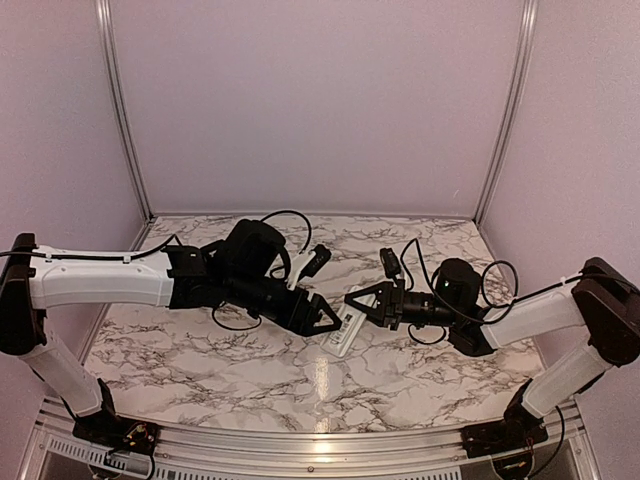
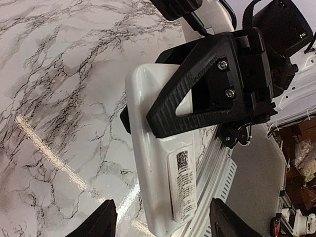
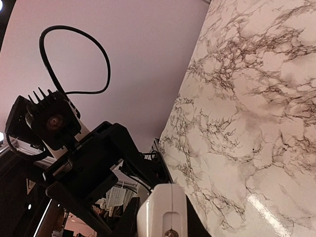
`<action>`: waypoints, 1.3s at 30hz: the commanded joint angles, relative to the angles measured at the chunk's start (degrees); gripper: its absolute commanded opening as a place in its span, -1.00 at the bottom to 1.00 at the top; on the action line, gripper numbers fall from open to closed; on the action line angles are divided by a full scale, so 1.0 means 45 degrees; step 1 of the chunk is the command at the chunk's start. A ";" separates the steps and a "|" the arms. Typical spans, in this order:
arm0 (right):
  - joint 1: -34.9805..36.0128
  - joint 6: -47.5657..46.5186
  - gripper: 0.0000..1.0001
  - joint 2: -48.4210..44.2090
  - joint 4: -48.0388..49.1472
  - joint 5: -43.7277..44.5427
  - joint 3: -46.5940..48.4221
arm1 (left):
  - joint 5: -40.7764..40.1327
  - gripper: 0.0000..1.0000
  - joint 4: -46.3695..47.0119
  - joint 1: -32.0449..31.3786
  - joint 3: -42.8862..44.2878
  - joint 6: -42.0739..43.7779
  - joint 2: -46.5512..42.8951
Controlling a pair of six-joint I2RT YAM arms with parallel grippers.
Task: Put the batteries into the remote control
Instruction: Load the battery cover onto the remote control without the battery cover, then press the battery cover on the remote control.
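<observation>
The white remote control (image 1: pixel 343 334) hangs well above the marble between the two grippers. My right gripper (image 1: pixel 353 304) is shut on one end of it; a black ribbed finger (image 2: pixel 197 89) lies across its back. In the left wrist view the remote control (image 2: pixel 148 163) shows a printed label (image 2: pixel 183 182). My left gripper (image 2: pixel 165 223) stands open around its free end, with a gap on each side. From the right wrist view, the remote control's rounded end (image 3: pixel 160 207) sits in my right gripper (image 3: pixel 163 224). The batteries are out of view.
The marble table (image 1: pixel 200 350) ends at a metal rail (image 2: pixel 215 165) on the near side. Pale walls close off the back and both sides. The left wrist's camera (image 3: pixel 49 121) and its looping cable (image 3: pixel 74 59) hang close in front of the right gripper.
</observation>
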 commanded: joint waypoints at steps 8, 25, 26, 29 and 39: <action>-0.0058 0.0115 -1.00 -0.0173 0.0724 -0.0435 0.0337 | 0.0346 0.28 0.0307 -0.0038 0.0084 -0.0034 0.0437; -0.0052 0.0850 -1.00 0.0132 0.1862 -0.0651 0.0259 | -0.1324 -0.03 -0.1169 -0.0126 0.0507 0.0357 0.1152; -0.0044 0.0874 -1.00 0.0102 0.1862 -0.0651 0.0276 | -0.1492 -0.07 -0.1295 -0.0126 0.0531 0.0411 0.1202; -0.0055 0.0864 -1.00 -0.0018 0.1843 -0.0665 0.0335 | -0.2072 -0.12 -0.1759 -0.0182 0.0650 0.0635 0.1355; -0.0175 0.0572 -1.00 -0.0200 0.1369 -0.0671 0.0508 | -0.2581 -0.04 -0.2538 -0.0595 0.0785 0.1437 0.1430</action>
